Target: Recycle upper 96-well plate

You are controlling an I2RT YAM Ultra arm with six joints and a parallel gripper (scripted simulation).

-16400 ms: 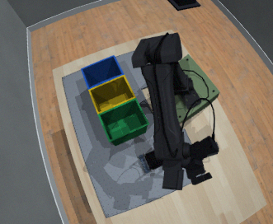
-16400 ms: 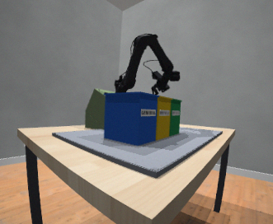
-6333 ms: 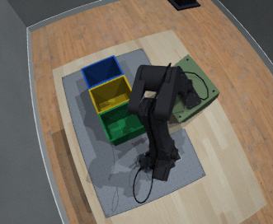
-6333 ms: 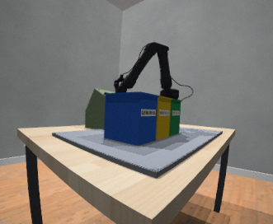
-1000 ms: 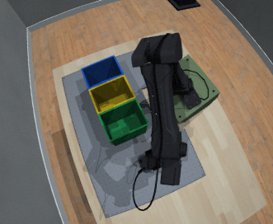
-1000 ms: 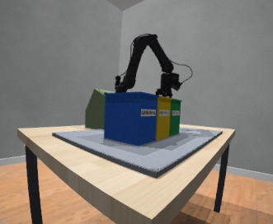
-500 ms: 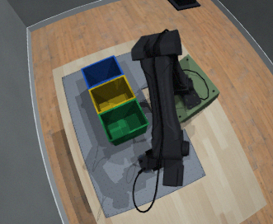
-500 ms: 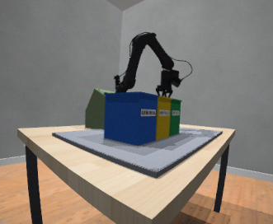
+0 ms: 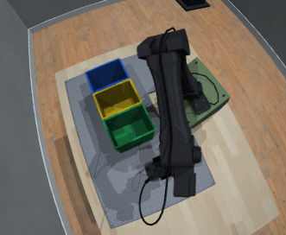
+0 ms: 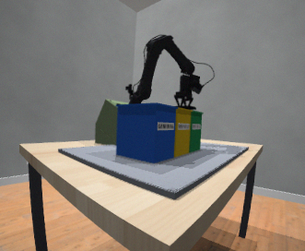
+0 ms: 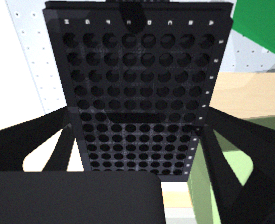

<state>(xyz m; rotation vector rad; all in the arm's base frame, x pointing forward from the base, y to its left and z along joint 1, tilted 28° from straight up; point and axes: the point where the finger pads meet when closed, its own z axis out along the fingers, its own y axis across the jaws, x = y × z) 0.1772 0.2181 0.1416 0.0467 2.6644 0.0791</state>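
our hand (image 10: 184, 102) is clenched on the black 96-well plate (image 11: 138, 95), gripping its long sides so it hangs flat for dropping. it sits above the bins' far side, near the green bin (image 9: 129, 128). the yellow bin (image 9: 117, 98) stands between green and the blue bin (image 9: 107, 74); clipping a rim could tip one.

A pale wooden bench (image 10: 123, 203) on dark legs stands on a plank floor (image 9: 64, 47) between grey walls (image 10: 54, 55). A grey perforated mat (image 9: 116, 203) covers much of the bench top.
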